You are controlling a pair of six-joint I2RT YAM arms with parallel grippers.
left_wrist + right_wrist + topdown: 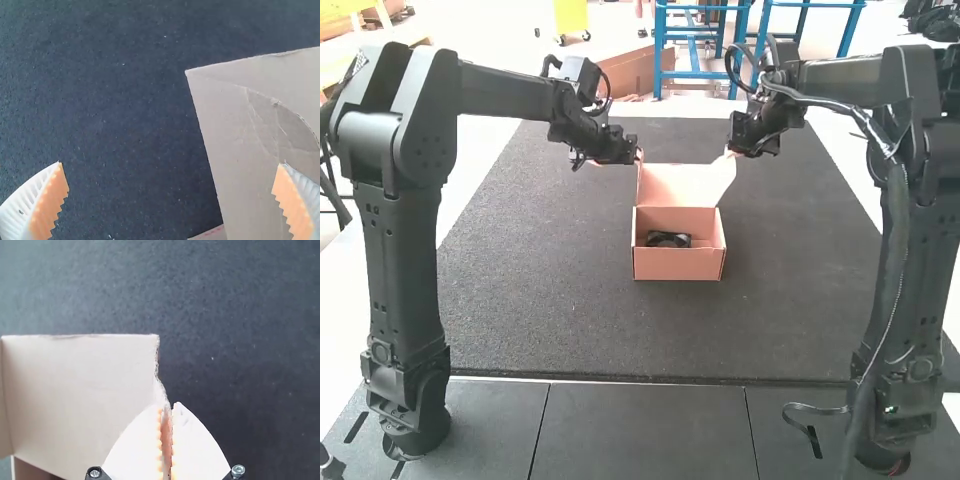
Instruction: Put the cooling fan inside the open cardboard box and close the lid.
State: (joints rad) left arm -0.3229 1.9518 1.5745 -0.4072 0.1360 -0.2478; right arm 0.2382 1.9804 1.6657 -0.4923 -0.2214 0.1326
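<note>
Upright lid (685, 184) blocks the box (678, 262) from behind; top open.

Below the right hand (735, 150), the black cooling fan (668, 238) is mostly hidden behind the front wall of the pink-brown cardboard box (678, 262). That hand's pressed-together fingers pinch the corner of the raised lid (685, 183).

Centre of the frame: the cardboard box (678, 258) sits on the dark mat (520, 280), its lid (685, 185) standing upright at the back and the fan (668, 239) dark inside. The left gripper (620, 153) is at the lid's upper left corner, the right gripper (745, 148) at its upper right.
</note>
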